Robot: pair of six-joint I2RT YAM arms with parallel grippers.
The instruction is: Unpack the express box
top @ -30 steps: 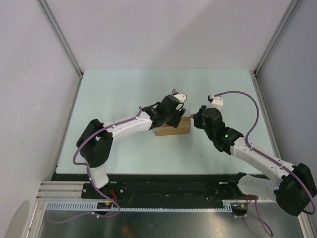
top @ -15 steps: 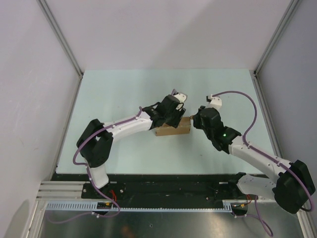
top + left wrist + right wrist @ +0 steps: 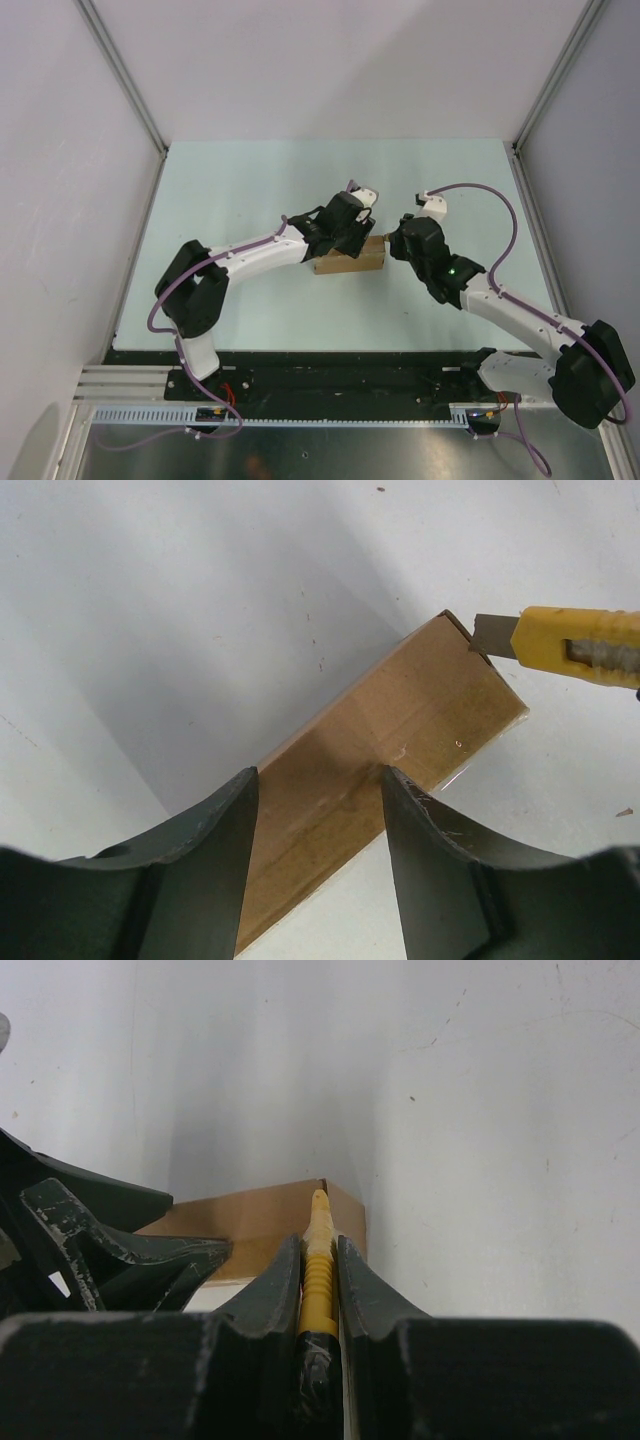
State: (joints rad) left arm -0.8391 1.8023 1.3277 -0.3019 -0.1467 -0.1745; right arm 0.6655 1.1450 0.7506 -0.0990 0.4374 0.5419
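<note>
Well, the box (image 3: 350,260) lies mid-frame in the top view, on the table (image 3: 240,190). My left gripper (image 3: 318,780) straddles it, jaws part open. My right gripper (image 3: 320,1250) pinches the knife (image 3: 575,645), whose blade touches the box's upper-right corner in the left wrist view.

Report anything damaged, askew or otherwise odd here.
Nothing stands out. The express box lies flat, closed and undamaged, straddled by the left gripper. The right gripper holds the utility knife with its blade at one corner of the box, as expected for cutting it open.
</note>
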